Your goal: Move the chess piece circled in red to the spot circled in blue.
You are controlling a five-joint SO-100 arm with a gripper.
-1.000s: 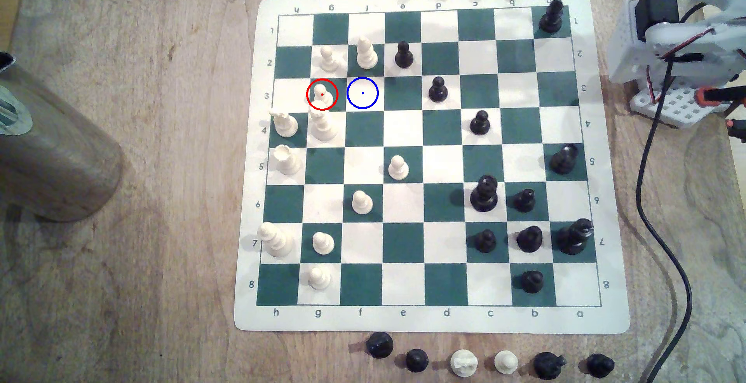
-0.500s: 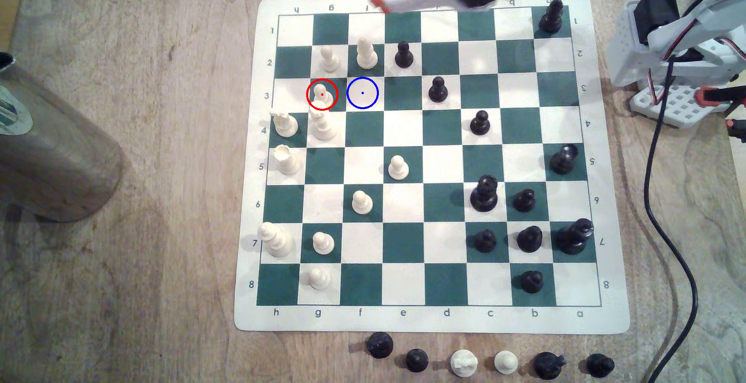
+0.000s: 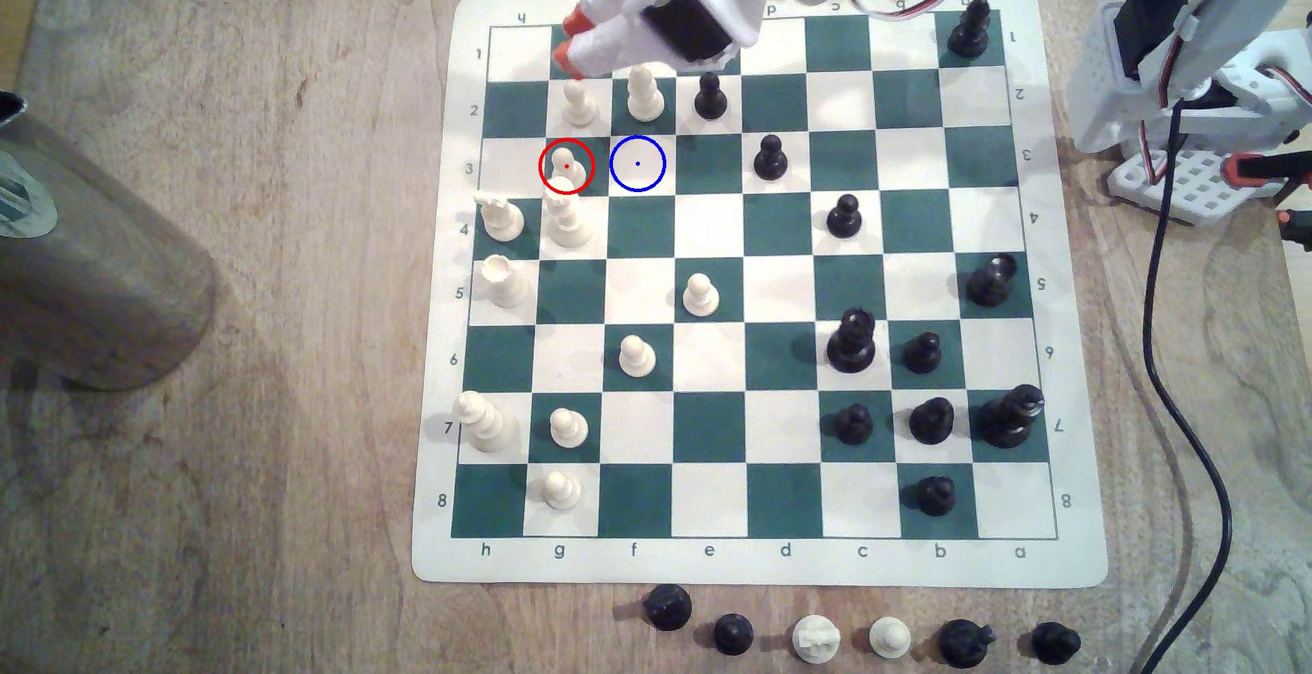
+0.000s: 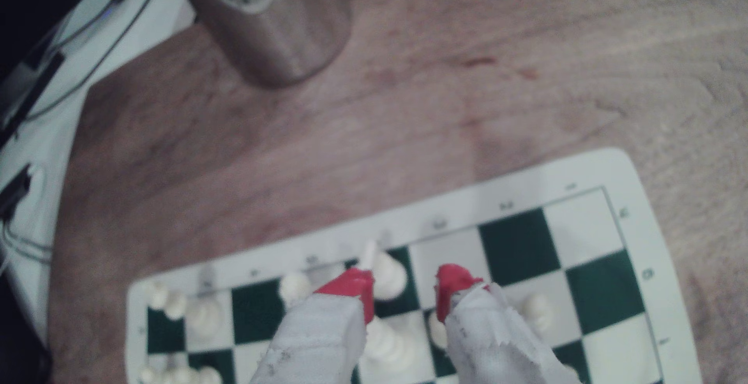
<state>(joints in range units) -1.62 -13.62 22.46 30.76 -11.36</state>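
Note:
The red-circled cream-white pawn point(image 3: 566, 164) stands on a dark green square in board row 3, toward the exterior view's left. One square to its right lies the blue-circled light square point(image 3: 637, 163), with nothing on it. My gripper point(image 3: 566, 42) hovers over row 1, two rows from the pawn toward the top of the exterior view. It is open, and its orange-red fingertips point(image 3: 574, 22) hold nothing. In the wrist view the gripper point(image 4: 400, 287) frames white pieces, and the pawn point(image 4: 435, 329) peeks out beside one taped finger.
A white pawn point(image 3: 576, 102) and a taller bishop point(image 3: 642, 95) stand in row 2 beside the gripper. A tall white piece point(image 3: 566, 220) crowds the circled pawn from row 4. A metal cylinder point(image 3: 85, 255) lies off the board's left, and a black cable point(image 3: 1200, 447) runs down the right.
The arm has swung in from the top right, leftward and down across the board's top edge. Its open fingers now hang over row 1. No piece has moved.

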